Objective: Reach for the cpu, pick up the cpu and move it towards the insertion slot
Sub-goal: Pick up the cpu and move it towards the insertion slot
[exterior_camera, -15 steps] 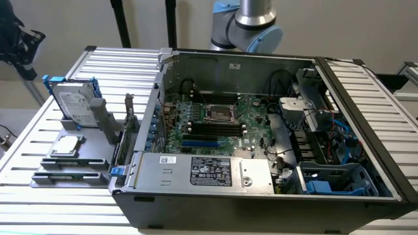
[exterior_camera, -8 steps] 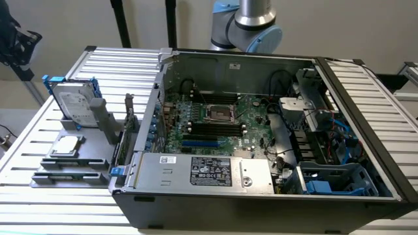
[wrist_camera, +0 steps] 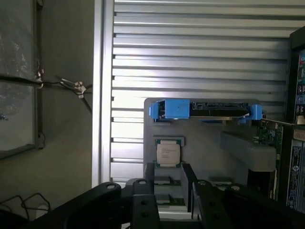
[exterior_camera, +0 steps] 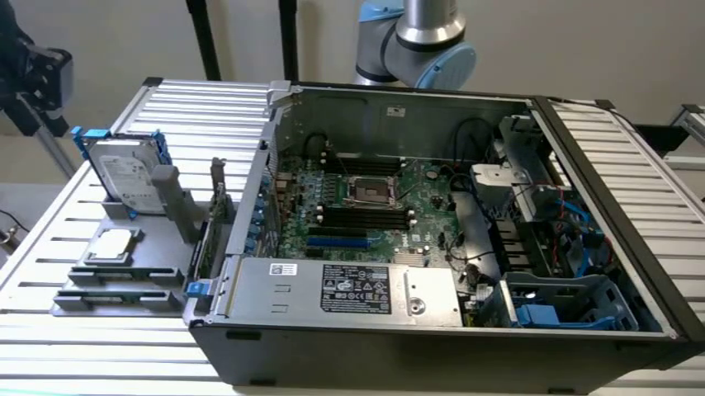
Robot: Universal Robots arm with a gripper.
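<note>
Barely begun; hovering near the cpu (wrist_camera: pixel 168 153) with gripper (wrist_camera: pixel 172 207) open and empty; no contact with cpu, flat on grey holder (exterior_camera: pixel 160 243) beside hard drive (exterior_camera: pixel 124 173), well apart from insertion slot (exterior_camera: pixel 367 191); grasp, carry undone

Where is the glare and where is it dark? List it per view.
Wrist view: glare washes the slatted table, the cpu stays legible, the end effector is a dark silhouette. Exterior view: even light, case interior shadowed.

The cpu (exterior_camera: pixel 114 245), a small square chip topped in pale silver, is laid flat at the exterior view's left. The silver-framed, dark-centred insertion slot (exterior_camera: pixel 369 190) is seen well apart, rightward.
</note>
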